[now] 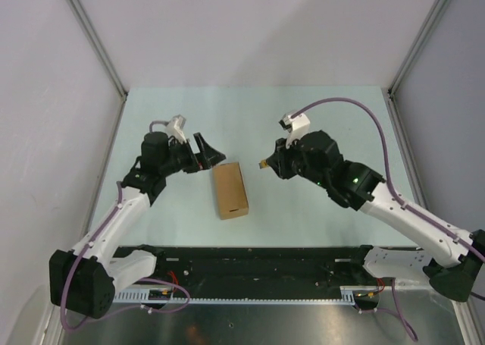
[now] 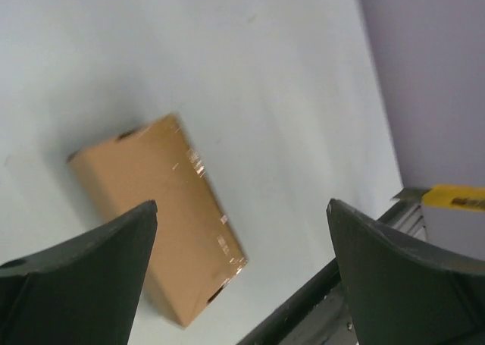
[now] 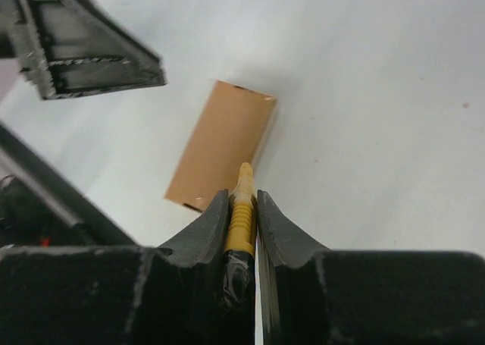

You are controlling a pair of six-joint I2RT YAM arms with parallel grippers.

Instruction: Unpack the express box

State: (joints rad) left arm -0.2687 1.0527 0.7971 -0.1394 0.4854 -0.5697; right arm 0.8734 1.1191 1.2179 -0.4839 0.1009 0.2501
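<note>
R gripper (image 3: 241, 199) clamped on utility knife (image 3: 242, 180), frame bottom; L gripper (image 2: 242, 207) wide open, empty. Unpinned express box (image 3: 221, 144) may skid when cut.

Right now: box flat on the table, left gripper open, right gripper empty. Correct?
No. The right gripper is not empty: it is shut on a yellow knife, as the right wrist view shows. The rest stands: box flat on the table, left gripper open.

express box (image 1: 230, 190) on table (image 1: 303, 217), near centre
</note>
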